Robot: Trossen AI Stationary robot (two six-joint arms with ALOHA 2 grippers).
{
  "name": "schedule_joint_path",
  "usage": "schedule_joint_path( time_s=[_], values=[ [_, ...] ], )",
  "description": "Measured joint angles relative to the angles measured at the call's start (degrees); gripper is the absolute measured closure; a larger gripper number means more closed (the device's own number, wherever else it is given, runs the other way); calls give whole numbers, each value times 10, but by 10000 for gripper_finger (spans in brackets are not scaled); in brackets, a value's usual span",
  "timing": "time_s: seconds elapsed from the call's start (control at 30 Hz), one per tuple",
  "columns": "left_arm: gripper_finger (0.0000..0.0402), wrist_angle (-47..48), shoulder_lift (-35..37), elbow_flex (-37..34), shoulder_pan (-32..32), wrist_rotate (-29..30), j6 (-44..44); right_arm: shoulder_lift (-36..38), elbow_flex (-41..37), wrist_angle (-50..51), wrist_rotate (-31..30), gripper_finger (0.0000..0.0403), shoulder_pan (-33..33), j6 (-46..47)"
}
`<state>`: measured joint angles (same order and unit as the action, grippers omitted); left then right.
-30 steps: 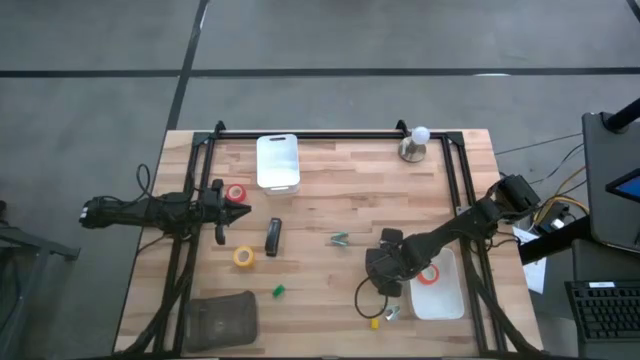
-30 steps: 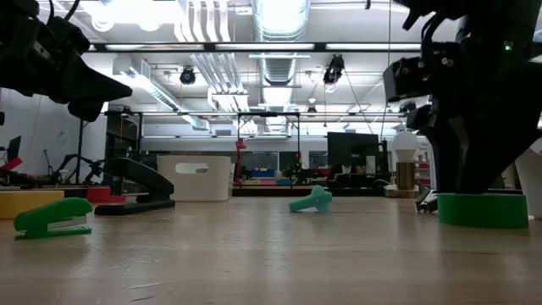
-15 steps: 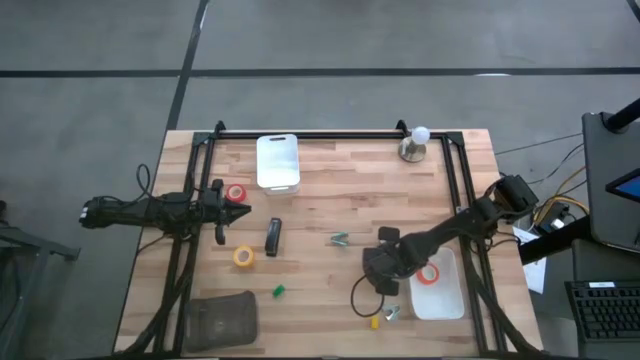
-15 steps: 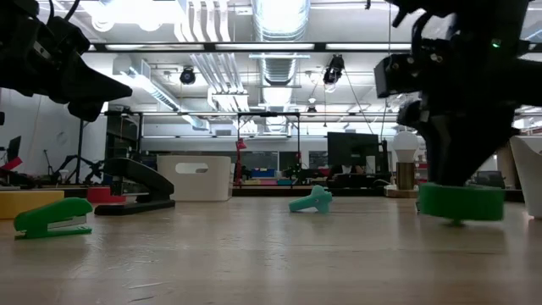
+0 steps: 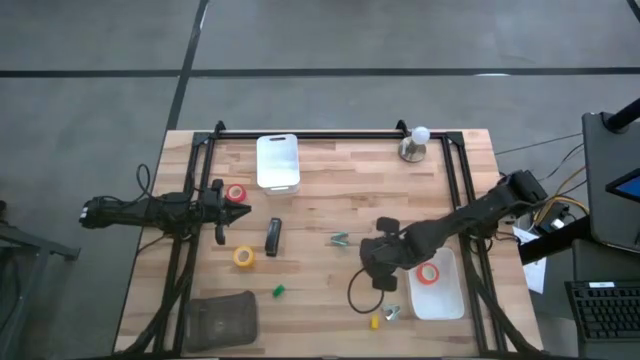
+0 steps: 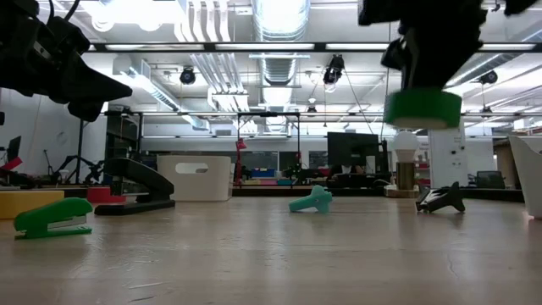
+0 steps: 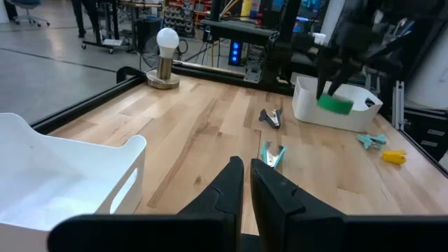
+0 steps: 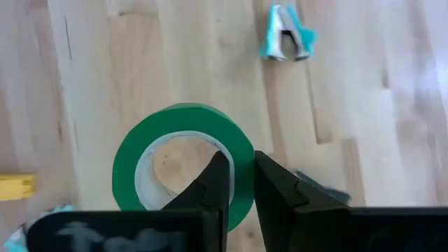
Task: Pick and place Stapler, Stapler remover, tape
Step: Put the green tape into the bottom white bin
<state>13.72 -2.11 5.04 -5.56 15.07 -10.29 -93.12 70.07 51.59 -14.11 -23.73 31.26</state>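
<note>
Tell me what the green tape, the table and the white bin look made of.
Green tape, clamped in the right gripper: glossy plastic film on a pale core, likely cardboard. Table: bare wood, visible plank seams and grain. White bin: smooth, moulded, probably plastic.

Table [image 5: 330,205]: showing pale planked wood, matt and smooth.
Green tape roll [image 8: 183,166]: looking like smooth plastic with a slight sheen.
White bins [image 5: 278,161]: appearing as glossy moulded plastic.
Right gripper fingers [image 8: 210,187]: looking dark, matt plastic.
</note>
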Motion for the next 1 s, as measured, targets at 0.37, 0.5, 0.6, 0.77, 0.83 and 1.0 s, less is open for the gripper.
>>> schedule_joint_path(
  time_s=[0.37, 0.5, 0.6, 0.77, 0.83, 1.0],
  values=[
    [369, 0, 0, 0, 0, 0, 0, 84, -14, 95, -12, 359, -52, 181],
    [369, 0, 0, 0, 0, 0, 0, 115, -30, 106, -15, 359, -85, 252],
    [369, 0, 0, 0, 0, 0, 0, 136, -49, 119, -23, 359, -114, 310],
    [369, 0, 0, 0, 0, 0, 0, 166, -88, 126, -29, 358, -158, 405],
    [369, 0, 0, 0, 0, 0, 0, 172, -103, 127, -29, 358, -173, 437],
    [369, 0, 0, 0, 0, 0, 0, 185, -138, 127, -25, 358, -201, 493]
  ],
)
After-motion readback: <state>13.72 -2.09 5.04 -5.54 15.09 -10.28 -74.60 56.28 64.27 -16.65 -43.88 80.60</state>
